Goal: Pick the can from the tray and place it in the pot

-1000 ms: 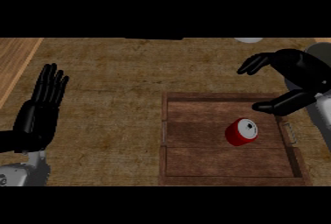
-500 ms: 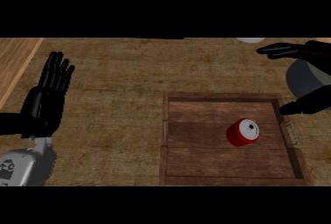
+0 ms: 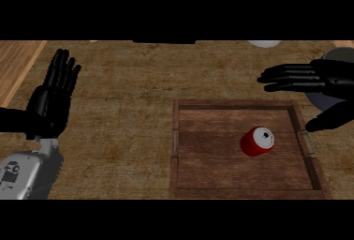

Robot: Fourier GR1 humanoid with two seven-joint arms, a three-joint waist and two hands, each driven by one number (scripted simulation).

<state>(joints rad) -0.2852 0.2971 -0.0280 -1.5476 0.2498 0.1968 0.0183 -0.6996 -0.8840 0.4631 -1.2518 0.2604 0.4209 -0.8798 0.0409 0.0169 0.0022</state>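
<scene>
Right, the right robot hand (image 3: 325, 79) is up at the far right side, fingers spread and pointing left, thumb hanging down separately, nothing held in it. It hovers over the far right corner of the wooden tray (image 3: 181, 140), and the grey pot (image 3: 340, 54) is mostly hidden behind it, only a bit of rim peeking out at the right edge above the knuckles.

Below and to the left of that robot hand, the red can (image 3: 258, 142) stands upright inside the tray, its pale lid end turned up. It sits just nearer than the thumb tip, clear of it, not touching. The can is in the right half of the tray, near the middle and well apart from the right wall.

Over on the left, the left robot hand (image 3: 52, 96) is resting, open, fingers straight and pointing away, well apart from the tray's left wall. Its grey forearm (image 3: 27, 171) comes in from the lower left corner.

The desk (image 3: 124, 117) beneath everything has a coarse, brownish, woven-looking surface, with a lighter wooden strip (image 3: 17, 61) beyond the left robot hand, at the far left. A small pale rounded thing (image 3: 264, 43) shows at the top edge, beyond the right robot hand; I cannot tell what it is.
</scene>
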